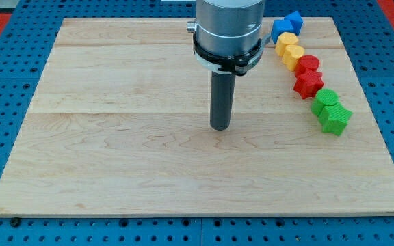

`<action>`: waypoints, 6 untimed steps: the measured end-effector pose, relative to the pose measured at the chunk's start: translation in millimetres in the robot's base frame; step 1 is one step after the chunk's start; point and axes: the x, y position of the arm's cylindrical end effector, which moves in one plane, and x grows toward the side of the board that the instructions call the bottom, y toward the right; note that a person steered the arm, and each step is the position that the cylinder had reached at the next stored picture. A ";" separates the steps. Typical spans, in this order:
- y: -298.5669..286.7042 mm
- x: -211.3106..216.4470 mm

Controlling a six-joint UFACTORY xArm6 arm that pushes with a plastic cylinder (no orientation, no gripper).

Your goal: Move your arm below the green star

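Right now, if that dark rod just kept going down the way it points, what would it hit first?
My tip points straight down and already seems to sit on the wooden board, so it would meet the board first. No block lies under it; the green star sits well off toward the view's right.

The bench (115, 157) fills most of the frame. Eight blocks lie on it in a slanting line at the upper right, each touching or just beside the next. From the top: two blue blocks (288, 25), two yellow blocks (290, 48), a red block (308, 65), a red star (308, 84), a green block (325, 98) and, lowest and furthest right, the green star (334, 118). My tip (220, 128) rests near the frame's centre, well to the left of the green star and slightly lower.
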 end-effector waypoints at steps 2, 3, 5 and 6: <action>-45.9 19.8; -57.6 81.8; 130.3 86.9; 223.9 36.1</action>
